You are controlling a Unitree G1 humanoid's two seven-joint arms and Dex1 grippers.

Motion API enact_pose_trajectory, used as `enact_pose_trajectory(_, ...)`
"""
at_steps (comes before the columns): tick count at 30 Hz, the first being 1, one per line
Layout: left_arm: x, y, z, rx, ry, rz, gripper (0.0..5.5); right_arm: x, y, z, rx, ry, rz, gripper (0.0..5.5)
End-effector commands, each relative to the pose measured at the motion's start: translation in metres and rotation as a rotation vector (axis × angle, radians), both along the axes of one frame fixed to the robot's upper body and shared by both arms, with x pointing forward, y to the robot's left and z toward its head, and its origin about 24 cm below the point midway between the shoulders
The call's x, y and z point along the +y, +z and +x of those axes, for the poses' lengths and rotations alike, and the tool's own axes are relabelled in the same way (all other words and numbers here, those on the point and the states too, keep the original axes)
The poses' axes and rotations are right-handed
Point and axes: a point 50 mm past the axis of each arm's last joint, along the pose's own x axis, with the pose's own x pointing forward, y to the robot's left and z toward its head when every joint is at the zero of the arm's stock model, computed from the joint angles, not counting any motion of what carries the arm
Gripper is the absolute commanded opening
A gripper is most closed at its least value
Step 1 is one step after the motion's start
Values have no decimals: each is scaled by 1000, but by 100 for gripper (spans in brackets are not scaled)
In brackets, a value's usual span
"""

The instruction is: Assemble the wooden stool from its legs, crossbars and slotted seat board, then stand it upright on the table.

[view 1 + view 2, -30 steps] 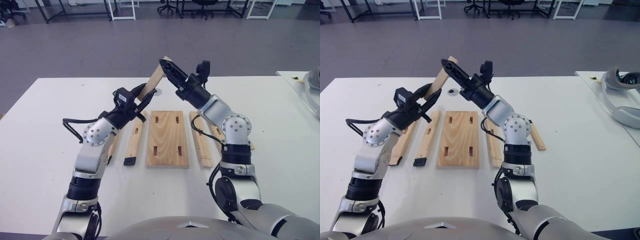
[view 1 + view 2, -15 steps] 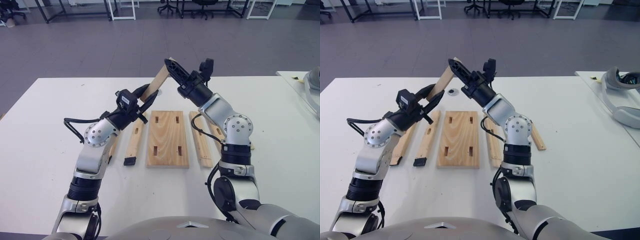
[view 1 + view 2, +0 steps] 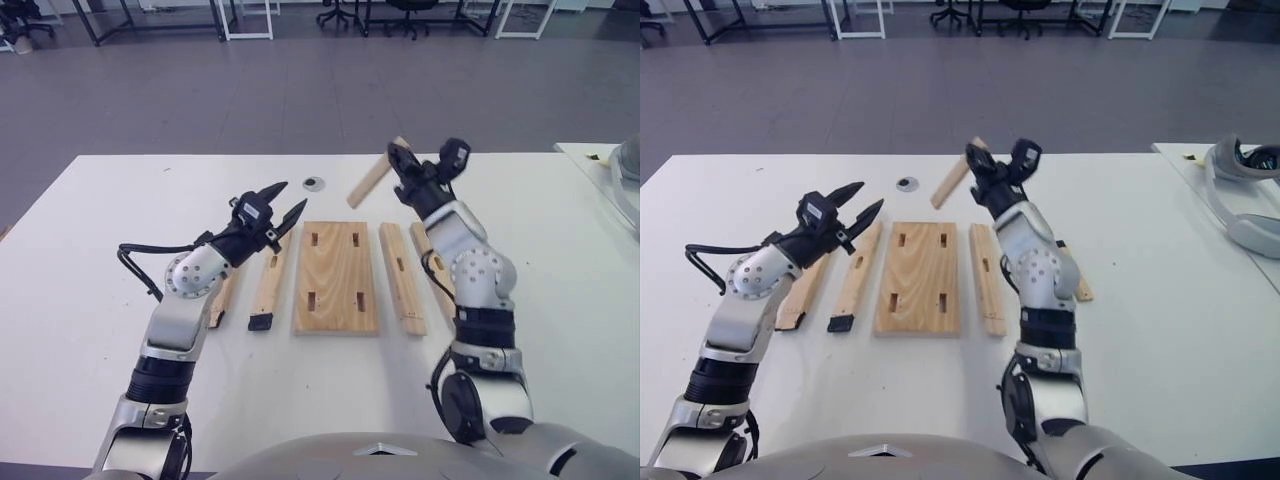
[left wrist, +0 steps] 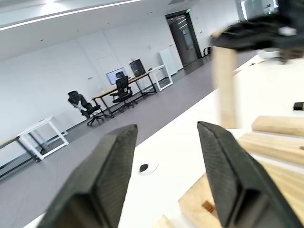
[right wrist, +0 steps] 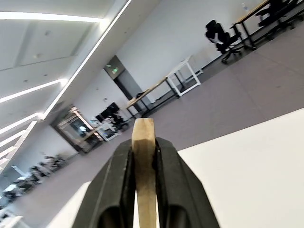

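Robot workstation with stool parts laid out on a white rectangular table point(image 3: 120, 250). At the centre lies the flat, pale wooden seat board with four rectangular slots point(image 3: 335, 277). On the robot's left of it, just beside its long edge, lies a long wooden piece with a black end cap point(image 3: 267, 290); a second long wooden piece point(image 3: 226, 295) lies farther left, partly hidden by the left arm. On the robot's right of the board lies a slotted long wooden piece point(image 3: 400, 277), and beyond it another wooden piece point(image 3: 433, 280), partly covered by the right arm. The right gripper point(image 3: 400, 165) is raised over the far side of the table, beyond the board, its two fingers point(image 5: 121, 190) closed on one end of a short light wooden bar point(image 3: 372, 182), which is tilted and clear of the table. The left gripper point(image 3: 293, 194) hangs above the far end of the capped piece, fingers point(image 4: 95, 185) spread wide, holding nothing. A small round grey disc point(image 3: 314, 183) sits in the tabletop between the two grippers.
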Motion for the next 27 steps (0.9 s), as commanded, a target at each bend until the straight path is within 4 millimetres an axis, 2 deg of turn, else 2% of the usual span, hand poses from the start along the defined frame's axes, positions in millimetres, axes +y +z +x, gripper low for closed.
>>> enact_pose_trajectory(1, 30, 26, 6, -48, 130, -165, 289, -23, -6, -34, -17, -110, -62, 42)
enact_pose_trajectory(4, 38, 28, 8, -56, 225, -226, 313, -31, -11, -54, -44, -162, -211, 42)
enact_pose_trajectory(7, 33, 24, 8, -44, 249, -245, 313, -30, -18, -64, -14, -196, -224, 42)
enact_pose_trajectory(14, 38, 27, 6, -46, 288, -265, 313, -32, -41, -60, 67, -229, -223, 42)
enact_pose_trajectory(19, 37, 27, 5, -40, 286, -251, 313, -25, -53, -61, 107, -211, -193, 42)
enact_pose_trajectory(27, 39, 29, 6, -46, 286, -238, 313, -30, -66, -69, 102, -227, -408, 42)
